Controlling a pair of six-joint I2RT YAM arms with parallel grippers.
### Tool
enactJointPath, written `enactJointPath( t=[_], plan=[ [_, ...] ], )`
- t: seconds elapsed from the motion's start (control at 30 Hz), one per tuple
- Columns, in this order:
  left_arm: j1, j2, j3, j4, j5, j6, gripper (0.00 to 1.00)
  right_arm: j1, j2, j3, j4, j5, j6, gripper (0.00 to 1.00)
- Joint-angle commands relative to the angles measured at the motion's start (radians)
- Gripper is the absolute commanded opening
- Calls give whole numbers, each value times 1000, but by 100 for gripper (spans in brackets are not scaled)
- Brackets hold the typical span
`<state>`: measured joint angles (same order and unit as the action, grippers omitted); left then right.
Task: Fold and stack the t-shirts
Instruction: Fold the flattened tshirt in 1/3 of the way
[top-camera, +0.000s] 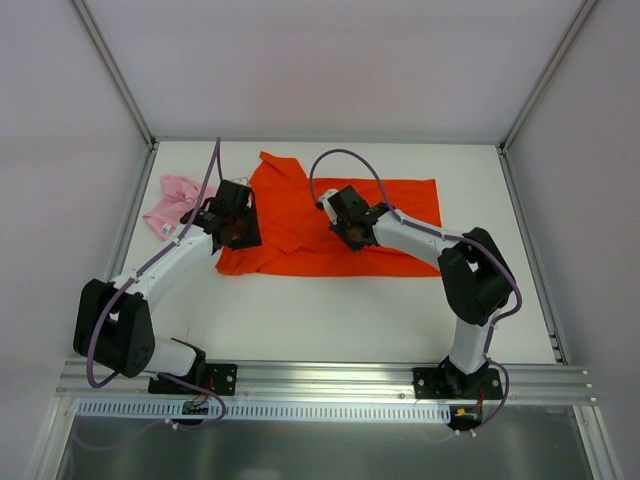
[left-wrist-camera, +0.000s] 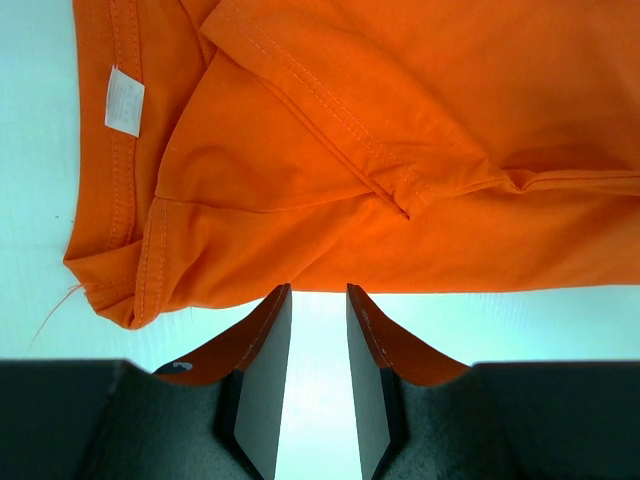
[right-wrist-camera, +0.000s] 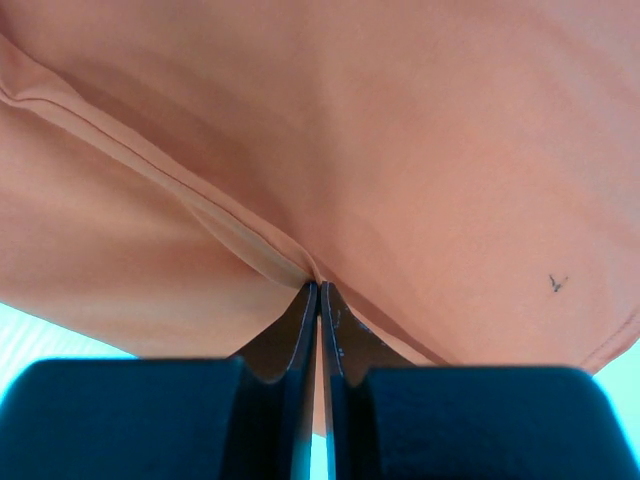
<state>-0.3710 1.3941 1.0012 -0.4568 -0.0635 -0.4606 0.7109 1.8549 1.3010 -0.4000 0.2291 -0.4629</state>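
The large orange-red t-shirt (top-camera: 400, 215) lies spread across the middle of the white table, partly folded and wrinkled at its left side. The small pale pink t-shirt (top-camera: 172, 205) lies crumpled at the far left. My left gripper (top-camera: 232, 222) hovers at the orange shirt's left edge. In the left wrist view the left gripper (left-wrist-camera: 310, 295) is open, with bare table between its fingers and its tips at the edge of the orange shirt (left-wrist-camera: 400, 150). My right gripper (top-camera: 345, 225) sits over the shirt's middle. In the right wrist view the right gripper (right-wrist-camera: 318, 285) is shut, pinching a fold of the orange shirt (right-wrist-camera: 420, 150).
A white tag (left-wrist-camera: 124, 100) shows inside the orange collar. White walls with metal posts enclose the table on three sides. An aluminium rail (top-camera: 330, 375) runs along the near edge with both arm bases on it.
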Motion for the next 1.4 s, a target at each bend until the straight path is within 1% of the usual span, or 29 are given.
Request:
enactJointPath(
  t=[0.0, 0.13, 0.17, 0.23, 0.3, 0.4, 0.6, 0.63, 0.73, 0.77, 0.9, 1.0, 1.13, 1.27, 1.37],
  plan=[
    [10, -50, -3, -10, -15, 16, 29, 9, -20, 38, 10, 38, -26, 6],
    [10, -56, -3, -22, -21, 17, 29, 9, 7, 49, 20, 49, -45, 7],
    [10, -56, -3, -22, -22, 19, 29, 9, 13, 52, 24, 58, -46, 12],
    [10, -60, -4, -26, -22, 19, 29, 9, 30, 58, 29, 72, -49, 15],
    [10, -58, -4, -26, -24, 20, 29, 9, 41, 63, 49, 101, -46, 24],
    [10, -56, -1, -31, -25, 17, 29, 7, 44, 73, 78, 151, -42, 29],
    [12, -75, 5, -49, -38, 16, 29, -5, 73, 164, 113, 271, -59, 30],
    [11, -79, 5, -52, -38, 17, 29, -14, 69, 178, 99, 271, -22, 31],
    [10, -83, 2, -51, -7, 11, 29, -79, 29, 225, -11, 257, 84, 33],
    [10, -83, 1, -49, 2, 7, 29, -115, 12, 228, -70, 244, 174, 34],
    [10, -66, -30, 10, 22, -41, 30, -175, -80, 186, -206, 225, 340, 35],
    [12, -17, -36, 41, 59, -61, 30, -226, -140, 156, -308, 196, 456, 36],
    [11, 61, -47, 81, 60, -75, 29, -280, -200, 84, -365, 162, 555, 36],
    [10, 115, -62, 113, 60, -85, 28, -341, -197, 29, -433, 122, 633, 36],
    [10, 151, -72, 132, 77, -90, 26, -376, -194, -8, -444, 101, 711, 36]
  ],
)
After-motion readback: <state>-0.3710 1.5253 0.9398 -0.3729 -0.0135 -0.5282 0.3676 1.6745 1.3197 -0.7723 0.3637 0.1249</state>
